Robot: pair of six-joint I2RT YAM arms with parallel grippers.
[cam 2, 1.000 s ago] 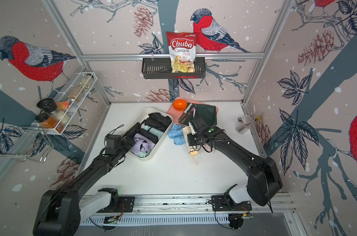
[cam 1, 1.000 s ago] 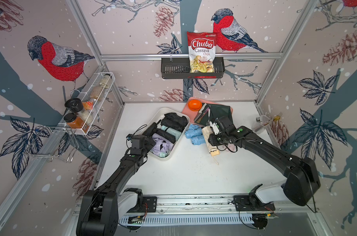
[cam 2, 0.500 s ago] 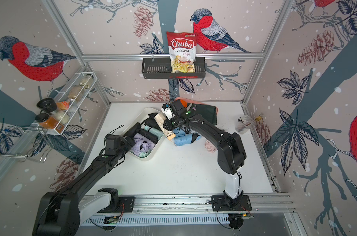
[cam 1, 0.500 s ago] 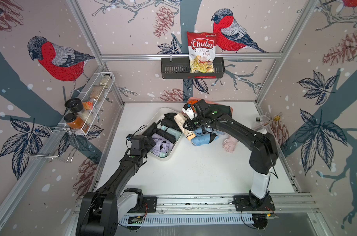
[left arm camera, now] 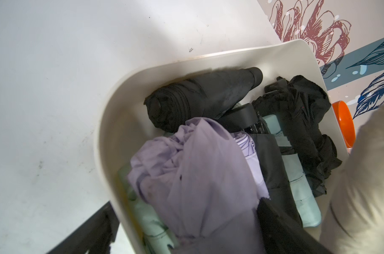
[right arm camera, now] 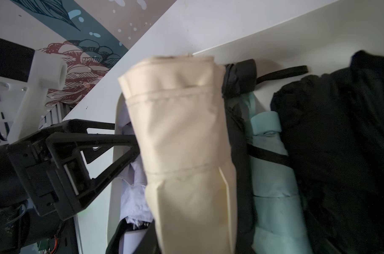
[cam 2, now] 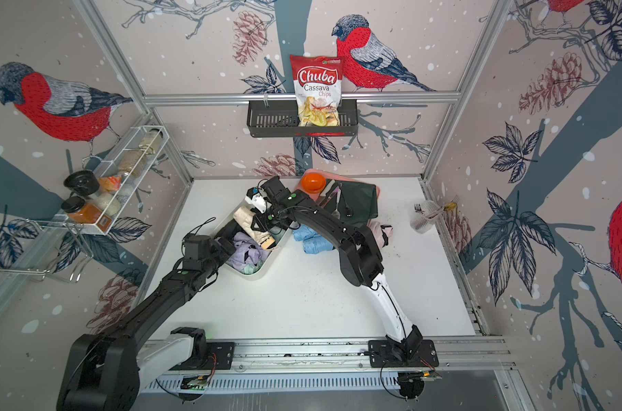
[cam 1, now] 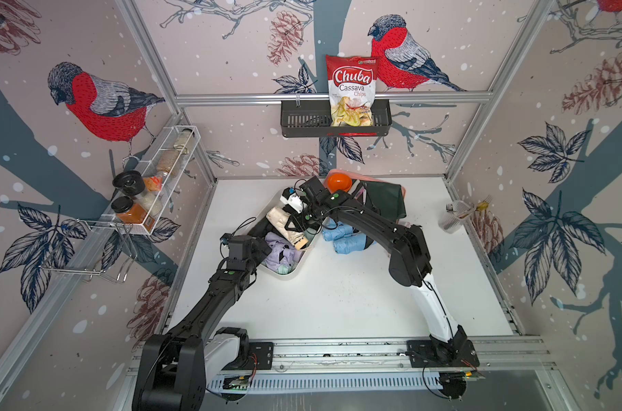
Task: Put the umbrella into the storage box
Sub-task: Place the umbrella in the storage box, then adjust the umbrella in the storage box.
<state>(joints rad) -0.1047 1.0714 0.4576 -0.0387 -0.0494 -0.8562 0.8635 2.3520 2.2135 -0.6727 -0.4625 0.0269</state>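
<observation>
The right gripper (cam 1: pixel 297 227) has its jaws clamped on the cream fabric folded umbrella (cam 1: pixel 282 226). It holds the umbrella slantwise over the cream-white shallow plastic storage box (cam 1: pixel 283 276), which stands on the white table (cam 1: pixel 338 302). In both top views the umbrella lies within the box's outline, above a heap of other things: a crumpled lilac umbrella (left arm camera: pixel 197 171), a tightly rolled black umbrella (left arm camera: pixel 197 96) and a mint-green umbrella (right arm camera: pixel 272 176). Whether it rests on them cannot be told. The left gripper (cam 1: pixel 263 249) sits at the box's near end with its jaws wide apart, one finger outside the wall and one over the contents, clamping nothing. Light-blue folded umbrellas (cam 1: pixel 341 236) lie on the table just beside the box.
</observation>
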